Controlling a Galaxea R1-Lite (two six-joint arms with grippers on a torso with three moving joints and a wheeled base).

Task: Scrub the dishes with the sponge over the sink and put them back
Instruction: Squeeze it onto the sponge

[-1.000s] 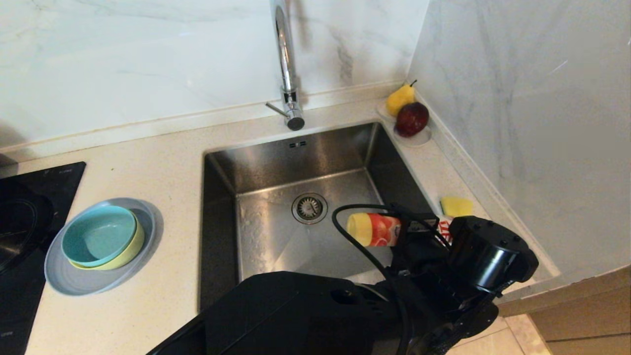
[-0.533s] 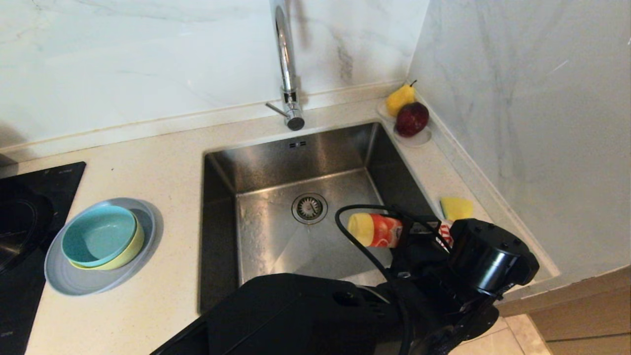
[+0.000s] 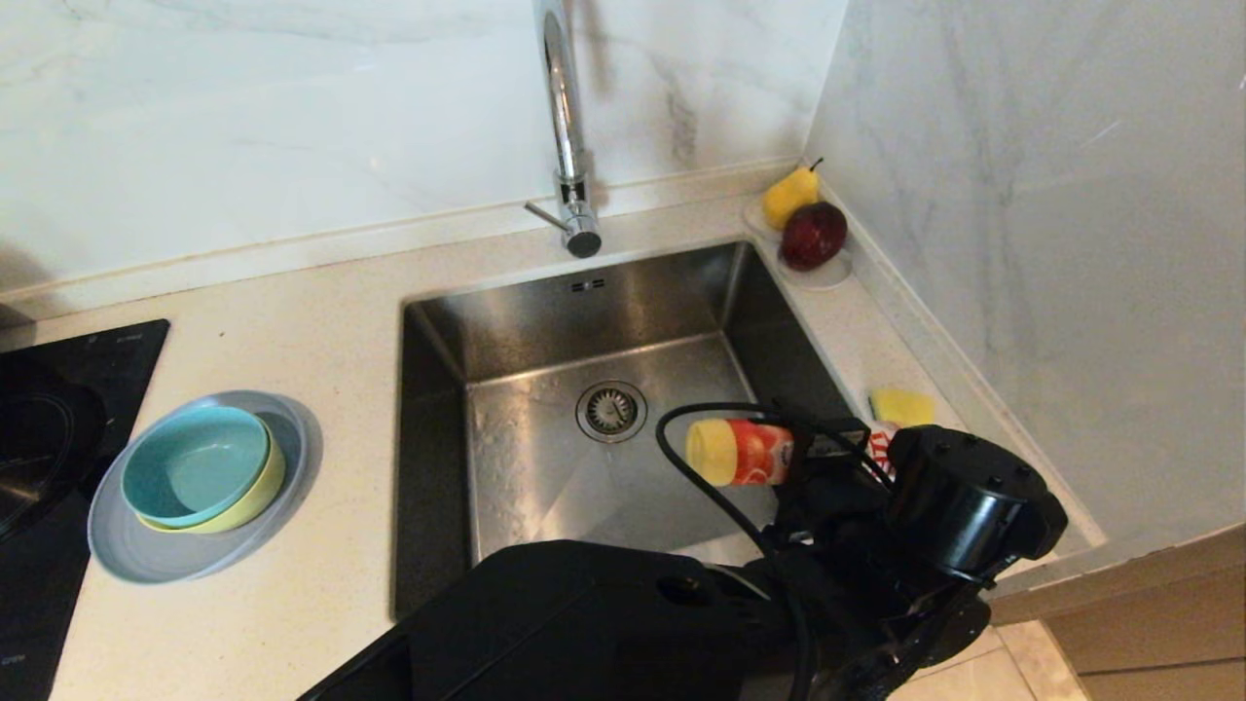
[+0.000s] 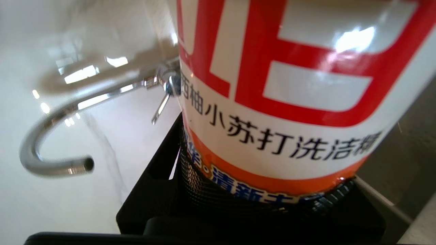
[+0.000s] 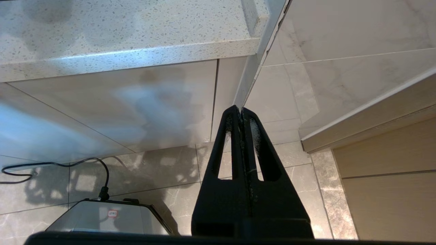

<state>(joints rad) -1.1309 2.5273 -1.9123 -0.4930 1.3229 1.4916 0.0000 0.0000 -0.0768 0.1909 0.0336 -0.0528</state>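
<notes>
My left gripper (image 3: 829, 446) reaches across to the sink's right side and is shut on a detergent bottle (image 3: 740, 453). The bottle lies level, its yellow end pointing over the sink (image 3: 584, 321), and its red-and-white label (image 4: 279, 85) fills the left wrist view. The yellow sponge (image 3: 900, 406) lies on the counter just beyond the gripper, apart from it. The dishes are stacked left of the sink: a teal bowl (image 3: 195, 465) inside a yellow-green bowl (image 3: 271, 485) on a grey-blue plate (image 3: 156, 557). My right gripper (image 5: 241, 112) hangs shut below the counter edge, over the floor.
A tall chrome faucet (image 3: 565, 127) rises behind the sink, and the drain strainer (image 3: 611, 410) sits in the basin floor. A white dish with a pear and a red apple (image 3: 813, 236) occupies the back right corner. A black cooktop (image 3: 49, 438) lies far left. A marble wall bounds the right.
</notes>
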